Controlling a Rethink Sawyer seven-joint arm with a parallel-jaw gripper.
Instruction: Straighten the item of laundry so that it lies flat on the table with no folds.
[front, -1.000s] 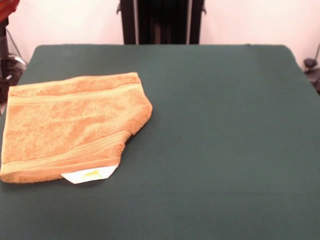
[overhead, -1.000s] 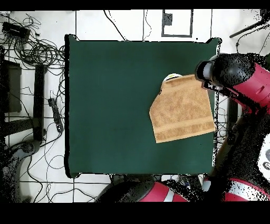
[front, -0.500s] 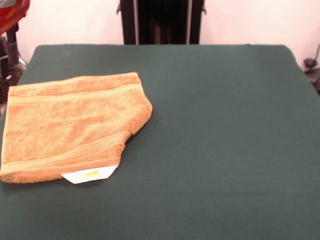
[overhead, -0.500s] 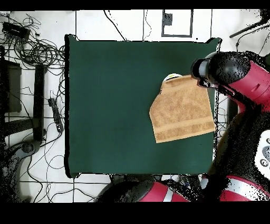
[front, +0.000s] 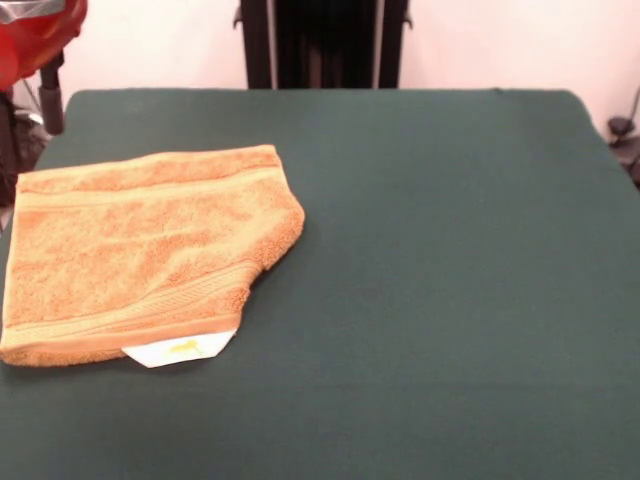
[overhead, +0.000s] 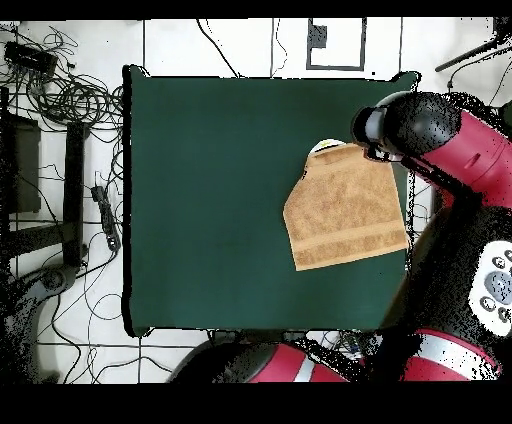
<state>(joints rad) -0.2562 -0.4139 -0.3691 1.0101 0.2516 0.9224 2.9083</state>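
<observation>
surface (front: 450, 250) carries the towel (front: 140, 250) folded at one edge, below the arm (overhead: 440, 140). white tag (front: 178, 349) pokes out from its near hem. jaws hidden behind the arm head; spread or closed, cannot tell.

Arm (overhead: 440, 140): glossy red shell segments joined by rounded black housings. End housing (overhead: 405, 120): black, dome-shaped, with darker circular face at its tip. Side panel (overhead: 495, 285): pale grey, oval, carrying several small round dark buttons. Base section (overhead: 300, 365): red with white band. Front view: red curved shell (front: 35, 35) and black cylindrical stub (front: 50, 95).
</observation>
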